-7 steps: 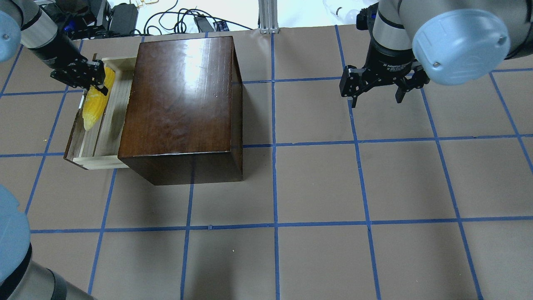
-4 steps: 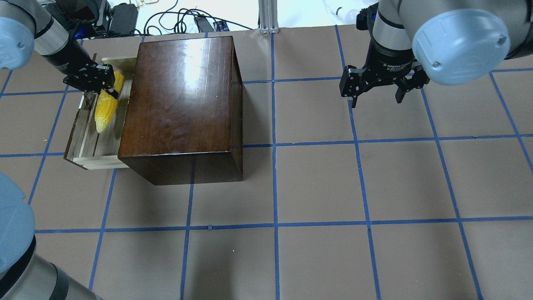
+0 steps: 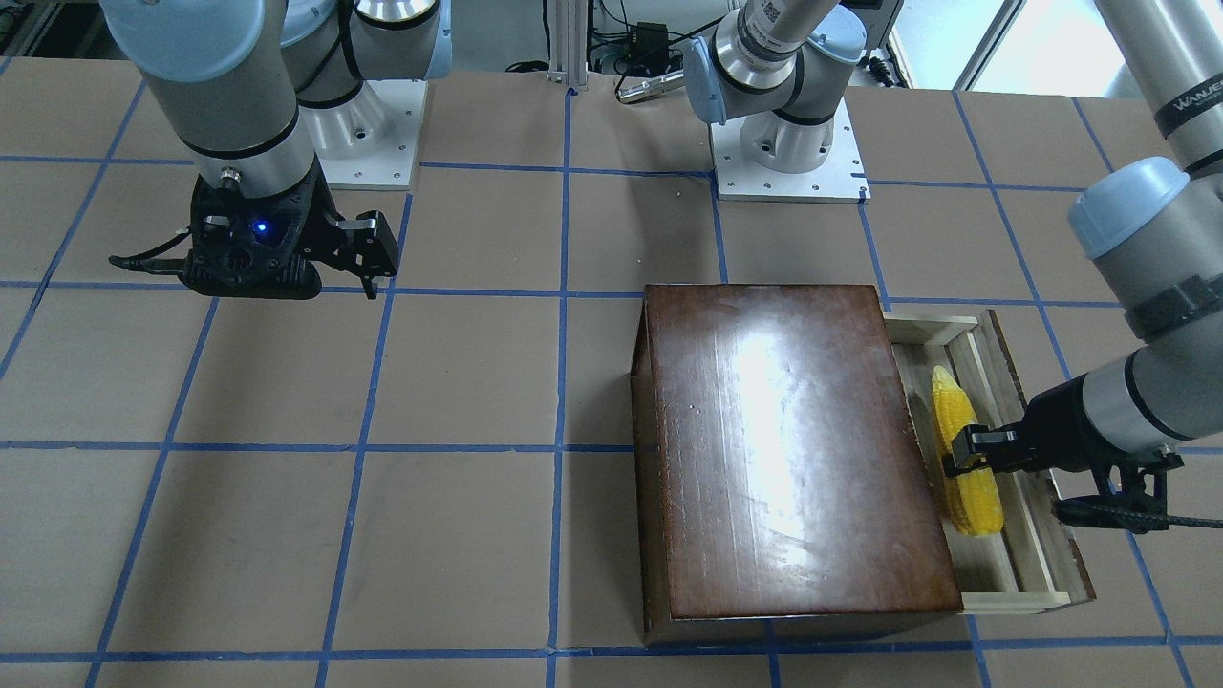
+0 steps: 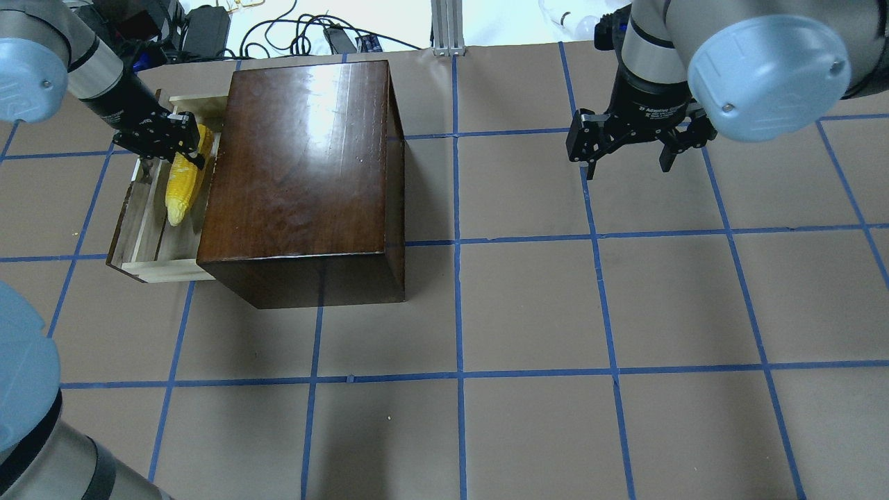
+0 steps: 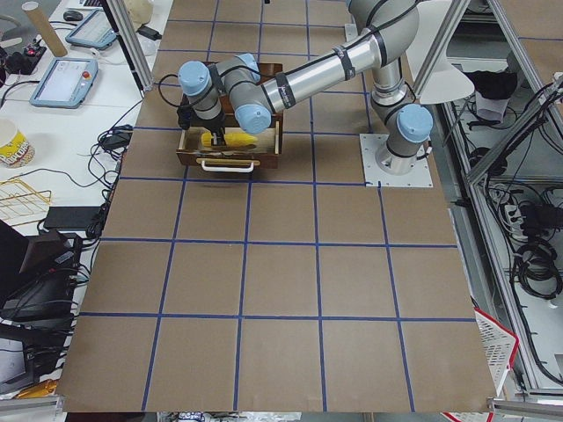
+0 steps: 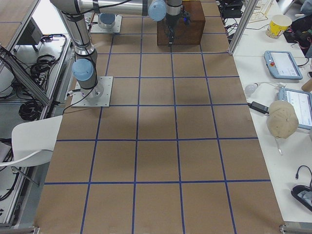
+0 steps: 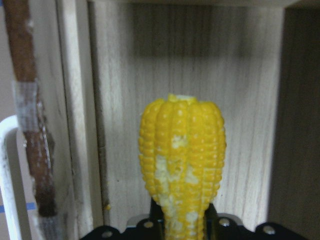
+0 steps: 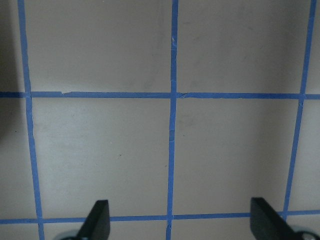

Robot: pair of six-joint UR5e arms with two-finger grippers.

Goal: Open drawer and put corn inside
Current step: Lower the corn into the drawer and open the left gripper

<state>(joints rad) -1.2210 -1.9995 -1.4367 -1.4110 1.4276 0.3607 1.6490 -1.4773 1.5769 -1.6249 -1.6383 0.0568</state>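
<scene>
1. Showed the corn (image 4: 180, 194) lengthwise inside the pulled-out drawer (image 4: 142, 236), just beside the glossy dark-brown box (image 4: 298, 160); contact with the drawer floor impossible to tell.
2. Gripped around the cob's thicker half by the left gripper (image 4: 189, 149), fingers starting to loosen on the kernels, tapered tip toward the robot.
3. Hung the right gripper (image 4: 628, 167) well apart above the blue-taped table (image 4: 528, 305), jaws spread wide, nothing between them.

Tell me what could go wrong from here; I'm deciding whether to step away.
The left end effector pinches the tapered corn cob, which may roll or shift on release. The cob is close beside the wooden box, over the partly open drawer, and could knock its edge.
</scene>
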